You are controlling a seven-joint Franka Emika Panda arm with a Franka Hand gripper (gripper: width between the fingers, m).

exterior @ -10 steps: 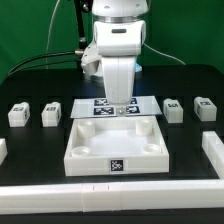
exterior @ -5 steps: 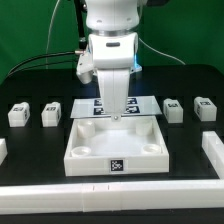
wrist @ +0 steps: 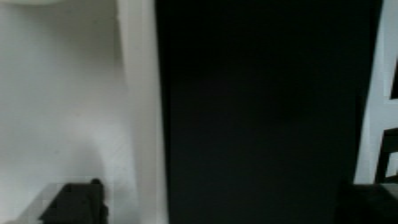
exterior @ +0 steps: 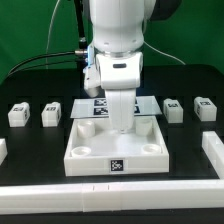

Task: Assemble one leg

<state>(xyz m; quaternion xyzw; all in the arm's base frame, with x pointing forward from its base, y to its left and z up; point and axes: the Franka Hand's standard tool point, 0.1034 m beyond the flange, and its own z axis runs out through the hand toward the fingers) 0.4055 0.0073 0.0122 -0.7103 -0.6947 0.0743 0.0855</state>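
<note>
Four small white legs with marker tags lie on the black table: two at the exterior view's left (exterior: 17,114) (exterior: 51,114) and two at its right (exterior: 172,108) (exterior: 204,108). The large white square panel (exterior: 90,152) lies in the middle. My gripper (exterior: 121,129) is low over the panel's back edge, its fingertips hidden behind the hand in the exterior view. In the wrist view the gripper (wrist: 226,205) is open and empty. Its dark fingertips (wrist: 79,202) stand far apart, with a white surface (wrist: 63,90) on one side and black table between them.
The marker board (exterior: 150,103) lies just behind the panel, partly hidden by the arm. White rails border the table at the front (exterior: 110,190), the exterior view's left (exterior: 3,150) and its right (exterior: 212,150). A green wall stands behind.
The arm has come down and a little toward the camera, from above the marker board to the panel's back edge. The legs and panel have not moved.
</note>
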